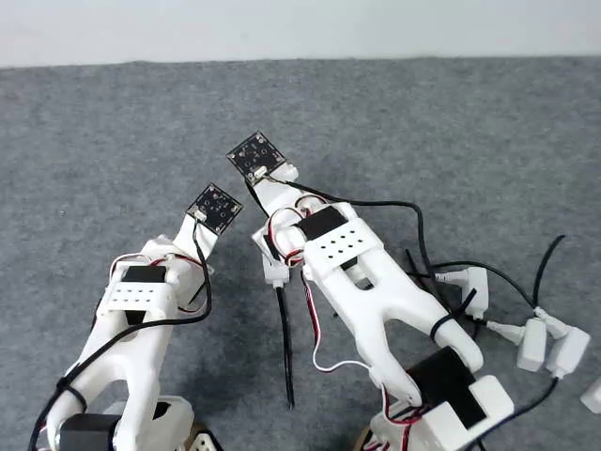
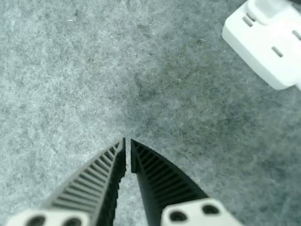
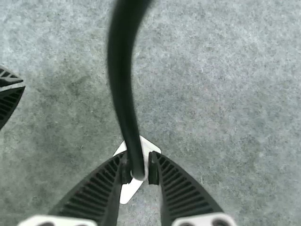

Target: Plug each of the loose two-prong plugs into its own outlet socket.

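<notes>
My right gripper (image 3: pixel 138 162) is shut on a thick black cord (image 3: pixel 123 80) just where it enters a white plug body (image 3: pixel 130 190), low over the grey carpet. From above, that white plug (image 1: pixel 275 272) sits under the right arm, and its cord (image 1: pixel 285 348) trails toward the front. My left gripper (image 2: pixel 127 141) is shut and holds nothing, its tips just above the carpet. A white block with slots (image 2: pixel 265 44) lies a short way beyond it. The left gripper's dark fingers (image 3: pixel 7 94) stand beside the right gripper.
Several white plugs and sockets on black cords lie in a cluster at the right, among them one (image 1: pixel 470 282) near the right arm and a pair (image 1: pixel 549 346) farther out. Grey carpet (image 1: pixel 113 132) covers the whole table.
</notes>
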`<action>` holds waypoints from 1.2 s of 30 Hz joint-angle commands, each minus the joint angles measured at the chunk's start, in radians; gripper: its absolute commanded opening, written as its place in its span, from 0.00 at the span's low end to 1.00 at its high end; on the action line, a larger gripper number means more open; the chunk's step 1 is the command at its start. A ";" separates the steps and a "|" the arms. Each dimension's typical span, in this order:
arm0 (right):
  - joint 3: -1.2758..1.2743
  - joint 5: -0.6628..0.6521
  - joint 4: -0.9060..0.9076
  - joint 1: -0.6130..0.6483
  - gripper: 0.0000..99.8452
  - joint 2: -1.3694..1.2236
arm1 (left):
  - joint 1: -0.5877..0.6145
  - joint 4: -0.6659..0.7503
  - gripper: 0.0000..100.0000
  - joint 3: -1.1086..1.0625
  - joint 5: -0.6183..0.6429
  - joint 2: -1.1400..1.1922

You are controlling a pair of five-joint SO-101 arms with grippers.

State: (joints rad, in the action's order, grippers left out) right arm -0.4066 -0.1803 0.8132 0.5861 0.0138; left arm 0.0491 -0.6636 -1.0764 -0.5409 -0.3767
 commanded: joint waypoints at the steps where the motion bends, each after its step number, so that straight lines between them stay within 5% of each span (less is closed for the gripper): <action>1: 0.008 0.011 0.027 0.033 0.01 -0.001 | 0.006 0.020 0.01 0.033 -0.011 -0.025; 24: 0.138 -0.015 0.162 0.041 0.02 -0.249 | 0.009 0.021 0.01 0.031 -0.011 -0.025; 31: 0.169 0.187 0.229 0.062 0.28 -0.202 | 0.011 0.023 0.01 0.036 -0.009 -0.028; 36: 0.207 0.261 0.288 0.073 0.29 -0.199 | 0.023 0.052 0.01 0.036 -0.006 -0.031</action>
State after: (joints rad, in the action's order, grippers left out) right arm -0.2532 0.0376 1.0725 0.6460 -0.2133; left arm 0.0568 -0.6605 -1.0764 -0.5409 -0.3767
